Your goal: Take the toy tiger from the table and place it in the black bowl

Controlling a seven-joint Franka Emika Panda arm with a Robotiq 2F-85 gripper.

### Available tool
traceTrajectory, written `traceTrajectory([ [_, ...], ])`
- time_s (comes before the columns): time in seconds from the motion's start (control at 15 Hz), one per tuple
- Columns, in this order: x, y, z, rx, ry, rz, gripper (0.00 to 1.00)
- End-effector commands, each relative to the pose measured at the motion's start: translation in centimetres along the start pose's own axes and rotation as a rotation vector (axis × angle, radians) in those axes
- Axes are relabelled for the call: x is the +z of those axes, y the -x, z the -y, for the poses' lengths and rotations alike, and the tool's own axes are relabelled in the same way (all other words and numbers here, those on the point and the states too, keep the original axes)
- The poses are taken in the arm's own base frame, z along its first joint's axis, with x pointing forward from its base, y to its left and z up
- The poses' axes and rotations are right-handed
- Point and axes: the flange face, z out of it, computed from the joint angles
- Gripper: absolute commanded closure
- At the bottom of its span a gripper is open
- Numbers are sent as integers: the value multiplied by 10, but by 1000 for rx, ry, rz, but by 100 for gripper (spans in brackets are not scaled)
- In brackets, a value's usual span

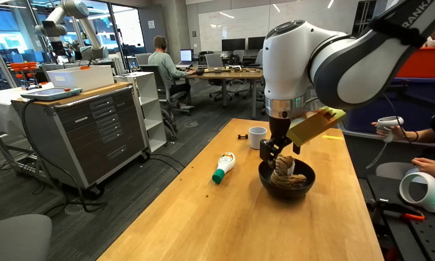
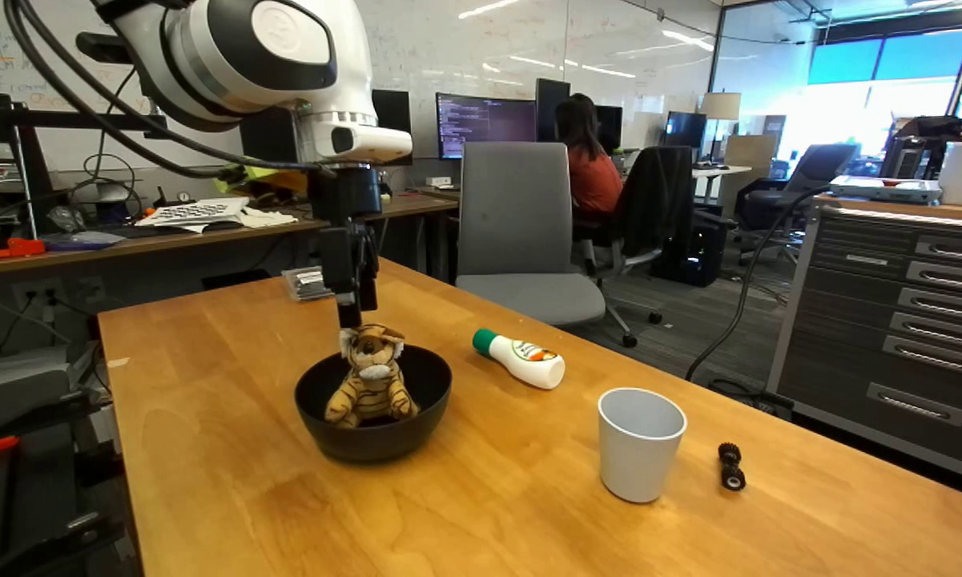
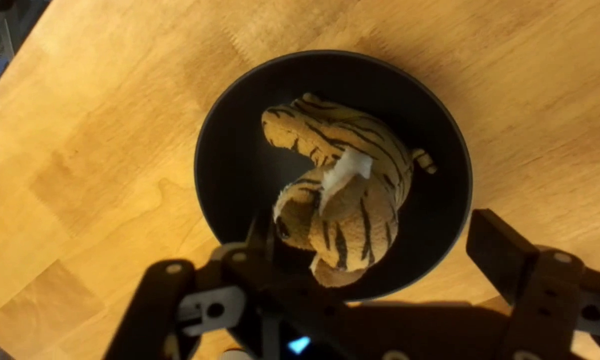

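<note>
The toy tiger sits upright inside the black bowl on the wooden table. Both also show in an exterior view, where the tiger faces the camera and the bowl surrounds its lower body. In the wrist view the striped tiger lies within the rim of the bowl. My gripper is open just above the bowl, around the level of the tiger's head. In the wrist view the gripper has its fingers wide apart, one on each side of the head, with a gap at the right finger.
A white bottle with a green cap lies on the table beside the bowl. A white cup and a small dark dumbbell-shaped piece stand nearby. A clear packet lies near the table's far edge.
</note>
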Motion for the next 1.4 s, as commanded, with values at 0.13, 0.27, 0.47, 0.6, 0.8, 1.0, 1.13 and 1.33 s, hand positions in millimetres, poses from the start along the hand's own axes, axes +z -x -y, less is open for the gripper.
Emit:
traceTrajectory([
  [0.13, -39, -11, -1, 33, -53, -52, 0],
  [0.27, -50, -15, -2, 59, -62, -64, 0],
  [0.47, -70, -22, -6, 161, -78, -82, 0],
  [0.6, -82, -26, -7, 250, -96, -107, 0],
  [0.8, -94, -31, -9, 365, -126, -153, 0],
  [1.0, -100, -33, -10, 448, -125, -180, 0],
  [1.13, -100, -33, -11, 486, -120, -185, 0],
  [1.33, -100, -31, -10, 512, -116, -178, 0],
])
